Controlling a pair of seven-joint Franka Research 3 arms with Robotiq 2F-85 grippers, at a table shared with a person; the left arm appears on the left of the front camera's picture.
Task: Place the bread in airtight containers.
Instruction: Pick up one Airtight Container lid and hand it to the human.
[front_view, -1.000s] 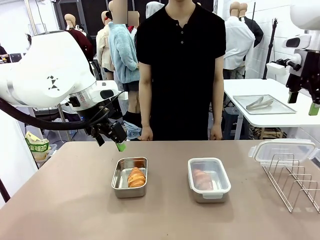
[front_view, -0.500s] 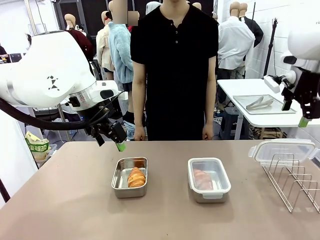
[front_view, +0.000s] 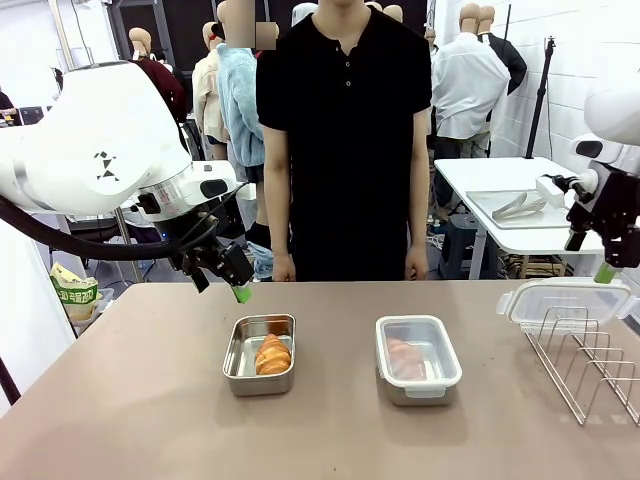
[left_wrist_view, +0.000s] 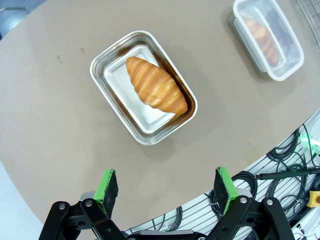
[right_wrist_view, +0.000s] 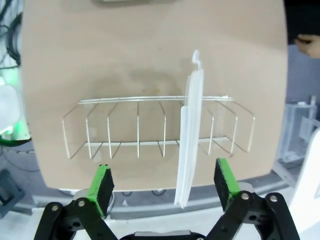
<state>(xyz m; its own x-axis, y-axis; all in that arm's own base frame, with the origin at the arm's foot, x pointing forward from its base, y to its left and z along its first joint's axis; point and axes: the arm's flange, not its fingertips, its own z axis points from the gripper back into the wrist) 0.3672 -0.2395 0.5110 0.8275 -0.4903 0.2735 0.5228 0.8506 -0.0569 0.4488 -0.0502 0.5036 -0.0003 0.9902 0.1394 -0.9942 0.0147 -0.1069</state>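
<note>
One tin sealed, one open, spare lid waiting in the rack.

Front view: open steel tin (front_view: 260, 355) at table centre with a croissant (front_view: 272, 354) lying inside; at its 3 o'clock, well apart, second tin (front_view: 417, 358) already under its clear lid, second croissant (front_view: 404, 358) dim through the plastic. Left gripper (front_view: 222, 275) hanging at 11 o'clock of the open tin, empty. Right gripper (front_view: 604, 245) poised at 12 o'clock of the spare lid (front_view: 567, 300), propped upright in the wire rack (front_view: 588, 360).

Left wrist view: green pads spread wide, nothing between; croissant diagonal in the uncovered tin.

Right wrist view: pads wide apart, lid edge-on between them, below and untouched.

Likely step in hand: fetching the lid. Next: straight descent, pinch on the rim, clean lift out, then over to the open tin.
</note>
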